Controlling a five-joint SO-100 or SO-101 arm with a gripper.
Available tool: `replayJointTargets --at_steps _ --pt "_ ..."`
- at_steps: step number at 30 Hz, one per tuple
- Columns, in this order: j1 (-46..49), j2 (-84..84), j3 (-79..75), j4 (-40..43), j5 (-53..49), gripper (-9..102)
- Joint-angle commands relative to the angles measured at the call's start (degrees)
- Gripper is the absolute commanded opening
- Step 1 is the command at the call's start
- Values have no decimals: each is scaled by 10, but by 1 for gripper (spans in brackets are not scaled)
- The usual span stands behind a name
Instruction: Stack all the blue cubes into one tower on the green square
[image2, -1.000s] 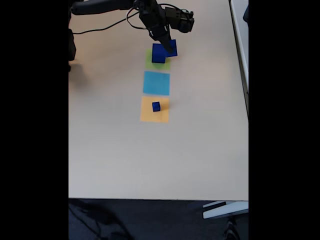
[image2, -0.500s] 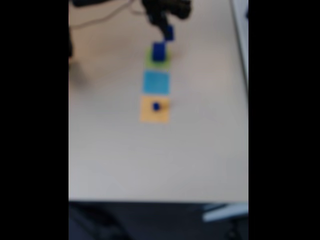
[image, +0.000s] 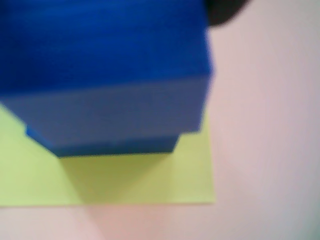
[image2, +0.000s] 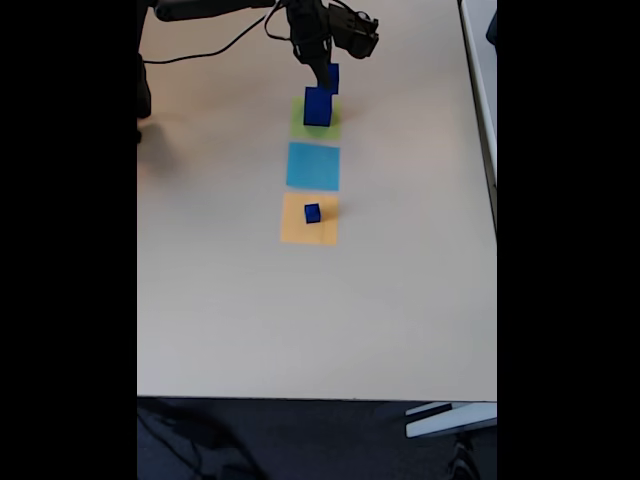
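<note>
Blue cube (image2: 318, 106) (upright) on green square (image2: 303, 128)

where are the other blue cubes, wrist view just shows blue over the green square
observer: in the fixed view a small blue cube sits on the orange square.
operator: anything on the light blue one
observer: nothing; the light-blue square lies between orange and the green square.
operator: and the gripper
observer: the gripper is just beyond the large blue cube, with another blue cube at its tip.
</note>
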Motion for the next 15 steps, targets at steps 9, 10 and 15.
replayJointTargets --at_steps 9,10,15 --pt "-6 7 3 -3 -26 0" --pt "-6 7 4 0 -27 0" --pt "-10 6 18 0 -29 0"
